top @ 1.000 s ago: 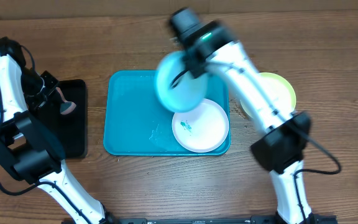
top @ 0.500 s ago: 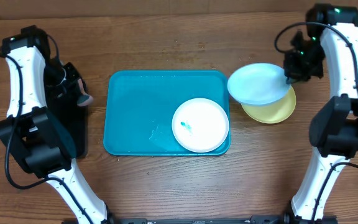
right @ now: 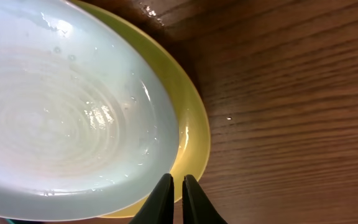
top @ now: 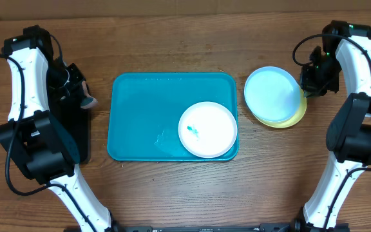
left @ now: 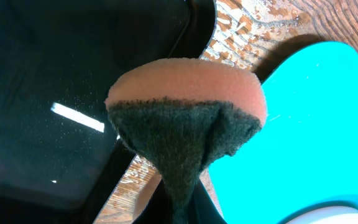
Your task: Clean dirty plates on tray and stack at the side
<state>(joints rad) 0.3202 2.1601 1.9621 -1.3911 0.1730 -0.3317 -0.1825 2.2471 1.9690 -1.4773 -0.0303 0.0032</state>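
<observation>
The plates first, Mia: where does each one lie?

Two places, Tom. The round shallow white plastic plate (top: 208, 129) lies flat in the near right corner of the large turquoise-blue rectangular plastic tray (top: 137, 109). It has a small teal smear (top: 192, 132) on its left half. The pale mint-blue plate (top: 272, 94) rests on the yellow-green plate (top: 295, 116). That pair is off the tray, on the wooden worktop (top: 172, 187) just to its right.

Squarely stacked?

Not quite. The mint-blue one sits shifted toward the tray, so a crescent of yellow-green shows along the near and right edges. The right wrist view shows water beads on the mint-blue surface.

And the right arm's jaws?

The right gripper (right: 178, 186) hovers at the right rim of that stack, its tips over the yellow-green edge. The jaws are drawn to a narrow slit and I see nothing between them. Whether they touch the rim, I cannot tell.

The left?

The left gripper (top: 81, 95) is well apart from the plates. It is over the right edge of the smaller black rectangular tray (top: 76, 138), which lies left of the turquoise one. Its jaws pinch a round sponge (left: 188, 106) with orange foam on one face and a dark green scouring layer on the other. The green side is squeezed to a waist, and the sponge mostly hides the fingers.

Anything else on the worktop?

Wet speckles (left: 247, 25) on the wood between the two trays.
</observation>
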